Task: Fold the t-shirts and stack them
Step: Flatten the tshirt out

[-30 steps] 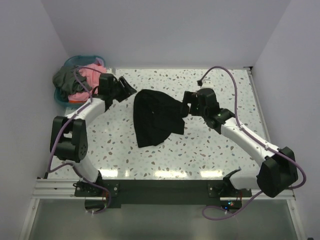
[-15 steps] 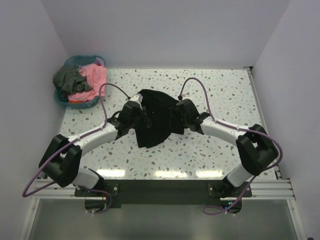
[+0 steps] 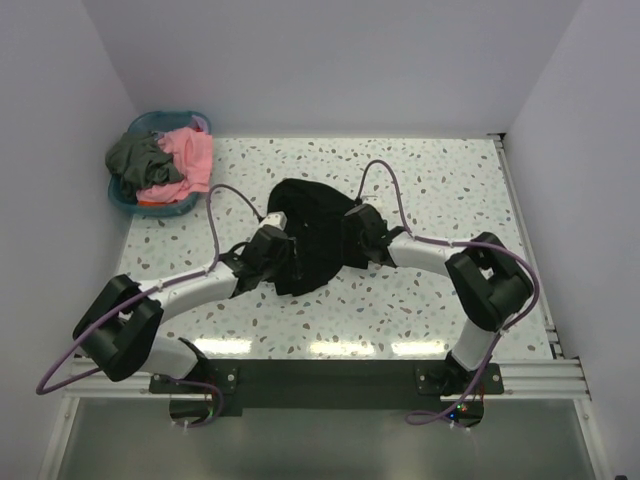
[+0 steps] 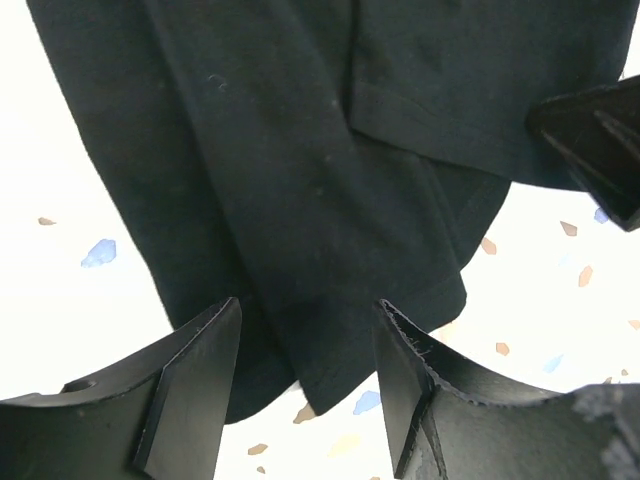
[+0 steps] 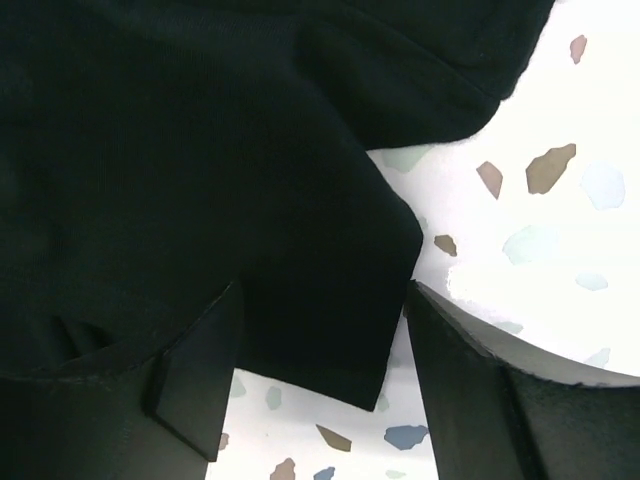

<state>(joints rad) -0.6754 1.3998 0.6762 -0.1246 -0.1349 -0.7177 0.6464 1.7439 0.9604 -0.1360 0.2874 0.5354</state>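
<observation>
Now, the black t-shirt lies bunched and unfolded in the middle of the speckled table, and both arms are down on it, one at each side. The left gripper is partly open and straddles the lower hem. The right gripper gapes likewise over a hemmed corner, and neither has anything pinched. This reads as the first step, taking hold to spread the shirt flat, with folding not yet begun. The next move, I'd say, is to close on a single layer at each edge, then draw apart evenly. The wrist views show the hems, the overlapping layers and the parted jaws. The top view hides those under the wrists, but it alone shows the coral pink shirt and dark grey shirt waiting in the blue basket at the far left.
</observation>
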